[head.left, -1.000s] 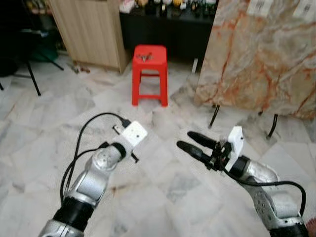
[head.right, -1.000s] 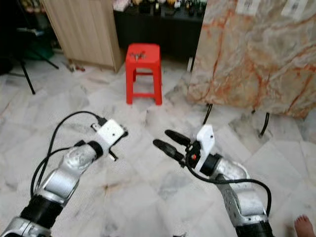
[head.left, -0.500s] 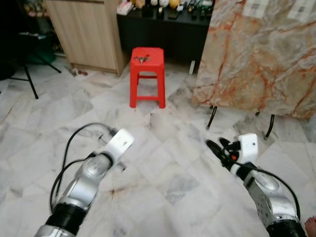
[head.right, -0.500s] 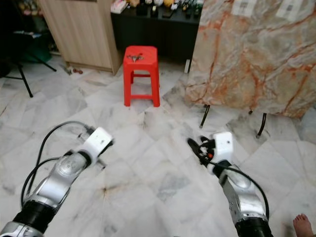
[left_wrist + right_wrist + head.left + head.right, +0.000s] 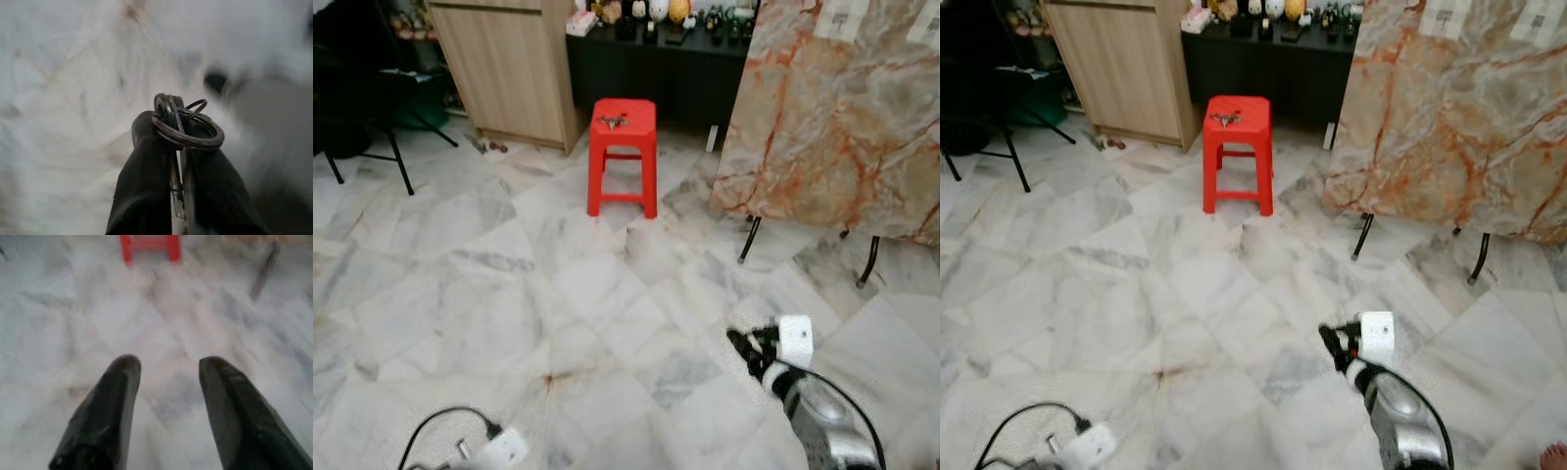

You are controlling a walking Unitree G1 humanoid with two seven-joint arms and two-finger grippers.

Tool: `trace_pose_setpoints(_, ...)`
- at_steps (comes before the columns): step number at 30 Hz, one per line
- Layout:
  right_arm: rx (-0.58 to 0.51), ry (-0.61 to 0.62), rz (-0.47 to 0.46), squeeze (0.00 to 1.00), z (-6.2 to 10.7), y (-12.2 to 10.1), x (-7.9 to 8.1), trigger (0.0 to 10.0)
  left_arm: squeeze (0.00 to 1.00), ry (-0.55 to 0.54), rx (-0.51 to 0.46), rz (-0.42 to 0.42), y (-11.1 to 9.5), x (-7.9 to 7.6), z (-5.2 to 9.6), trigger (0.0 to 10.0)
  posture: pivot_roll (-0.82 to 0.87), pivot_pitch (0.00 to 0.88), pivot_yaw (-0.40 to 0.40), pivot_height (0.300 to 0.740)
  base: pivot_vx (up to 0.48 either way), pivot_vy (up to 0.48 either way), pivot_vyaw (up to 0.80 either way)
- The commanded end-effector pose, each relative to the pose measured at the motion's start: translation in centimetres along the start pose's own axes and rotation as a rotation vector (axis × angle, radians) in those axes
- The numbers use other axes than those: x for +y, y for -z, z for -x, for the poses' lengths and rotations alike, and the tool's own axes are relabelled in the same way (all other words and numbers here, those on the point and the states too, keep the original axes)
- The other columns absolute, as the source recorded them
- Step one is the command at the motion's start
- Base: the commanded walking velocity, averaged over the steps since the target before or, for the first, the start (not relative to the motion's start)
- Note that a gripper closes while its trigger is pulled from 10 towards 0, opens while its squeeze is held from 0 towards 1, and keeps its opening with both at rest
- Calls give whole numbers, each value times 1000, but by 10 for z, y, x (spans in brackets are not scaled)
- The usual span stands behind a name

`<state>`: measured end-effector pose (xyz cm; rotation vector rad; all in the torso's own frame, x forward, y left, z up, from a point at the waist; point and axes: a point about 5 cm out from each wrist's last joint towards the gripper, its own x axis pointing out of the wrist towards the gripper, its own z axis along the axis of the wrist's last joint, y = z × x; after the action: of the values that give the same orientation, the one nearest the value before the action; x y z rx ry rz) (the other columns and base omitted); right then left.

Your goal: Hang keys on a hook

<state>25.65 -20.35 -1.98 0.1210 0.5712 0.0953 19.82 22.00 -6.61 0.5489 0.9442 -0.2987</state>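
In the left wrist view my left gripper [image 5: 177, 128] is shut on a bunch of keys [image 5: 188, 131]. Their metal rings stick out past the black fingertips [image 5: 146, 132]. That arm hangs low, its white wrist block [image 5: 501, 448] at the picture's bottom edge. My right gripper [image 5: 738, 343] is low on the right above the marble floor, open with nothing between its fingers [image 5: 120, 382]. Far ahead stands a red plastic stool [image 5: 625, 152] with a small dark metal object [image 5: 612, 121] on its seat.
A marble-patterned panel [image 5: 842, 108] on thin black legs stands at the right. A wooden cabinet [image 5: 509, 69] and a black shelf [image 5: 656, 64] with small items line the back wall. Black chair legs [image 5: 401, 162] are at the left.
Both arms have dropped: the left sank to the picture's bottom edge, the right moved down and to the right. The camera view has also shifted.
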Motion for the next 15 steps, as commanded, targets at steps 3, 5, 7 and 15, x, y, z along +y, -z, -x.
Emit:
trace_pose_setpoints(3,156,98,-12,0,11,40,-10,10000,0,-64,42,192,17,7,2,10000,-134,96,-28,727,0,0,0)
trace_pose_setpoints(5,229,130,-22,0,19,59,-12,10000,0,-77,44,280,20,6,3,10000,-129,97,-32,727,0,0,0)
trace_pose_setpoints(7,317,169,-39,0,31,84,-13,10000,0,-98,18,375,21,6,3,10000,-124,98,-34,727,0,0,0)
trace_pose_setpoints(15,427,223,-130,0,49,120,-5,10000,0,-95,10,500,23,-5,2,10000,-133,103,-28,727,0,0,0)
